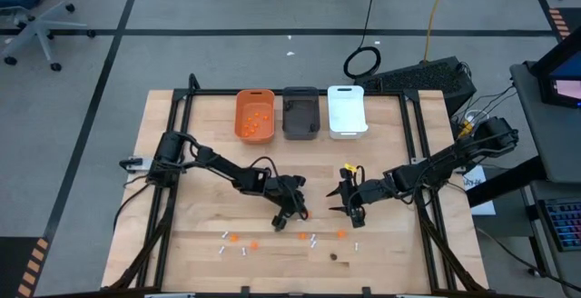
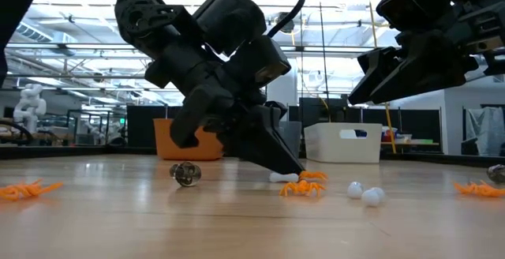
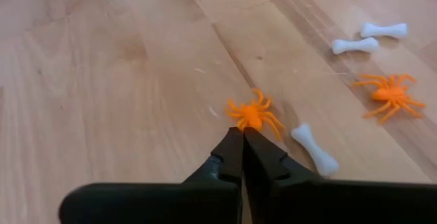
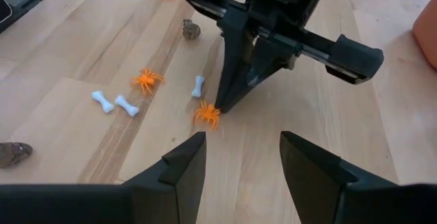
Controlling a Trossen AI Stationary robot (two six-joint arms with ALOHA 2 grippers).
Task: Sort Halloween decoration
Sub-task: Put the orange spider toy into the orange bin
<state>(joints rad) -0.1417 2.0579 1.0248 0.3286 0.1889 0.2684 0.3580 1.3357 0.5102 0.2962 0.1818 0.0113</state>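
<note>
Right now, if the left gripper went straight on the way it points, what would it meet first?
The orange spider, lying right at the shut tips of the left gripper; whether they already touch it is unclear.

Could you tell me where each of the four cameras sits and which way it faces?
High: overhead, straight down; both arms, three bins.
Low: tabletop height, level across; both arms above.
Left wrist: above the shut left hand at an orange spider.
Right wrist: behind the open right hand, facing that same spider and left hand.
</note>
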